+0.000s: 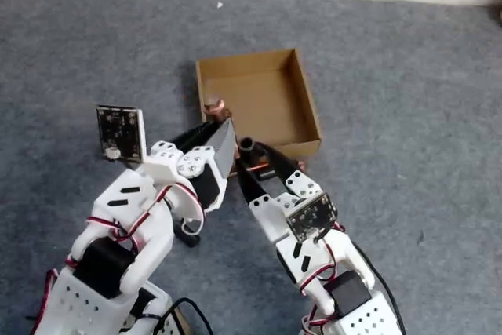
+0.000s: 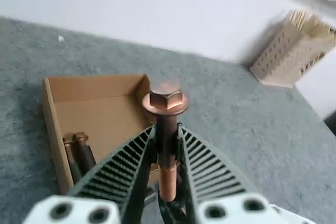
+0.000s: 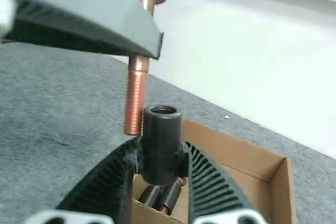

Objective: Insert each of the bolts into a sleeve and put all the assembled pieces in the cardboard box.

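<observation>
- The left gripper [image 2: 166,132] is clamping a copper bolt [image 2: 165,103] by the shank. Its ribbed jaws are closed down to the shank's width, so the hexagonal head is sticking out above the fingertips and the threaded end is pointing down between them.
- In the high view, the left gripper [image 1: 219,127] is hanging at the cardboard box's [image 1: 205,88] near-left corner, with the bolt [image 1: 213,106] showing right over that corner's rim.
- The right gripper [image 3: 160,153] is squeezing a dark sleeve [image 3: 160,135] between its two fingers. They are parted only as far as the sleeve's body, and the sleeve is standing upright with its open bore facing up.
- From above, the right gripper [image 1: 252,161] and its sleeve [image 1: 249,147] are sitting right over the box's near wall.
- The bolt [image 3: 136,98] is hanging with its threaded tip just beside the sleeve's upper rim, outside the bore rather than in it. Whether the two are touching I cannot tell.
- Two assembled pieces [image 2: 79,153], dark sleeves with copper bolt ends, are lying inside the cardboard box [image 2: 100,108] against one side wall, near the corner closest to the arms. They are also showing below the held sleeve [image 3: 163,200], inside the box [image 3: 247,166].
- The box is resting open on grey carpet [image 1: 392,52].
- A pale block full of holes [image 2: 294,51] is standing well beyond the box.
</observation>
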`<state>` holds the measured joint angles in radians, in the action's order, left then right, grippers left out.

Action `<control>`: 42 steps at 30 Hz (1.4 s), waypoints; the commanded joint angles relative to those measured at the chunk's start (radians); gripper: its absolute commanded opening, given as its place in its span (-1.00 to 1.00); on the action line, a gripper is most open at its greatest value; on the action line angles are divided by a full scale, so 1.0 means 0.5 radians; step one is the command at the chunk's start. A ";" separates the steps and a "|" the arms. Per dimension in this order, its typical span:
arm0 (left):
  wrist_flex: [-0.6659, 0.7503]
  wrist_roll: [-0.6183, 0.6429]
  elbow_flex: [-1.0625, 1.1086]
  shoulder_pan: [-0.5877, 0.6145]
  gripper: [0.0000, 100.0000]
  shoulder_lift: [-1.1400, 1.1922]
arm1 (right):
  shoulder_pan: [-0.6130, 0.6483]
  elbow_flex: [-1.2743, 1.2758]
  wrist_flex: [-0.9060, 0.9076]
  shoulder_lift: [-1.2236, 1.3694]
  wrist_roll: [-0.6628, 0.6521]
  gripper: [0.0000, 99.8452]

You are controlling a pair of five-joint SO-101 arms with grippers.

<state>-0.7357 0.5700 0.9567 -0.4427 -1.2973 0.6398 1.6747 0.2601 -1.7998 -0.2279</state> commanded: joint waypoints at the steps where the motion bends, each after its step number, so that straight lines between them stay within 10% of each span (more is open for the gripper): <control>1: 0.074 0.006 -0.084 -0.041 -0.99 -0.023 | 0.023 0.281 -0.035 -0.041 -0.015 -0.99; 42: 0.203 -0.196 0.232 -0.044 -0.99 -0.026 | 0.054 0.281 0.044 -0.063 -0.009 -0.99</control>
<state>-0.6391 0.5301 1.0779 -0.4611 -1.3080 0.6767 1.6747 0.2908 -1.7983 -0.2279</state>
